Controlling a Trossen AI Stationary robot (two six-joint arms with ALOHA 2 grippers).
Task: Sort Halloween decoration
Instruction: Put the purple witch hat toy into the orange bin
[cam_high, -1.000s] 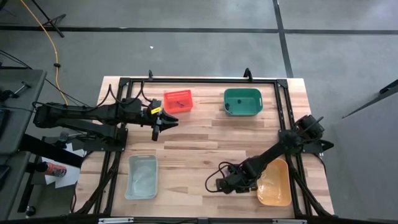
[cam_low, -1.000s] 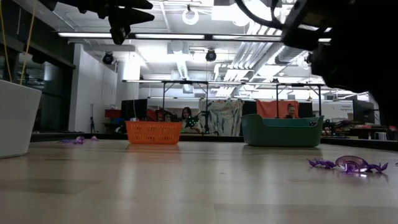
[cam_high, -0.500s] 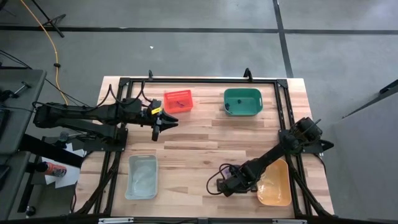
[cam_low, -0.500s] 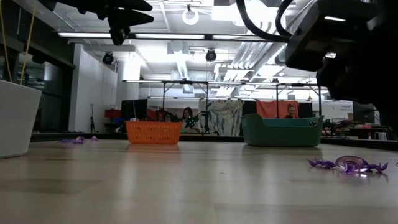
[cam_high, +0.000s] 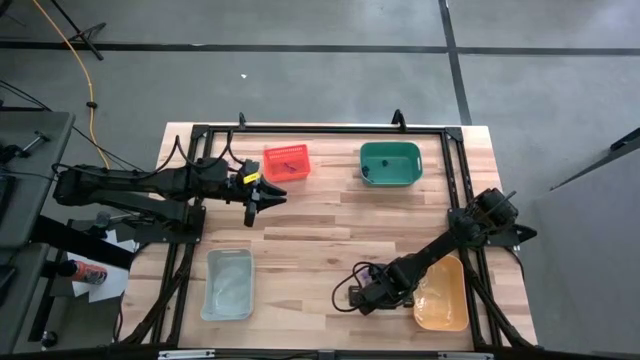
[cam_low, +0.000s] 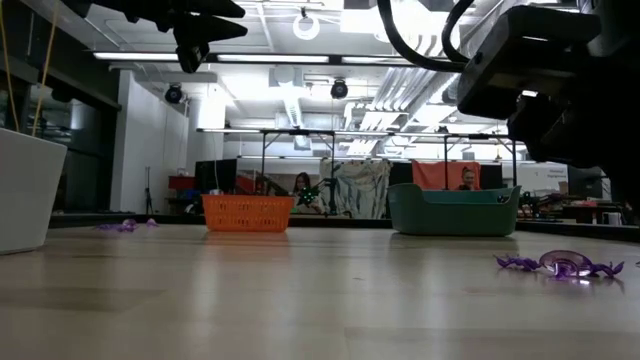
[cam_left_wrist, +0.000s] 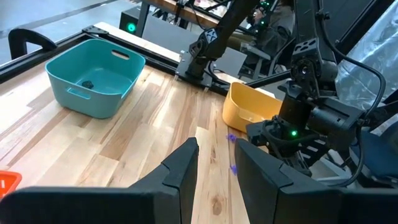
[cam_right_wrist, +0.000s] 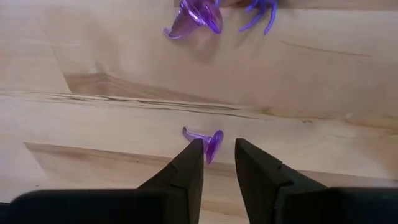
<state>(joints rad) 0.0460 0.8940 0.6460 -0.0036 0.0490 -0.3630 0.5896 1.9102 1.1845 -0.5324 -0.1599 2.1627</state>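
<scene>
The Halloween decoration shows as small purple spiky trinkets on the wooden table. One purple trinket (cam_right_wrist: 210, 140) lies between the fingertips of my right gripper (cam_right_wrist: 219, 148), which points steeply down near the orange bin (cam_high: 443, 293) and is closing on it. Two more purple trinkets (cam_right_wrist: 196, 15) (cam_right_wrist: 261, 9) lie flat just beyond. In the low view one trinket (cam_low: 560, 265) lies at the right and others (cam_low: 125, 225) at the far left. My left gripper (cam_high: 266, 195) hangs above the table beside the red bin (cam_high: 287, 162), its fingers a narrow gap apart with nothing between them. My right gripper has the small purple trinket's rounded end (cam_right_wrist: 213, 142) between its two fingertips. The fingers come from above, pointing steeply down. The trinket's thin spiky end (cam_right_wrist: 188, 132) sticks out to one side, and the trinket lies on the table.
A green bin (cam_high: 390, 164) with a small dark thing (cam_left_wrist: 89, 84) inside stands at the far right. A clear bin (cam_high: 229, 283) stands near left. A black frame (cam_high: 320, 128) runs round the table. A cable (cam_high: 347, 272) loops beside my right gripper. People sit in the room beyond the table.
In the low view my right hand has sunk a little toward the table and then held still. The trinkets on the table lie where they were.
</scene>
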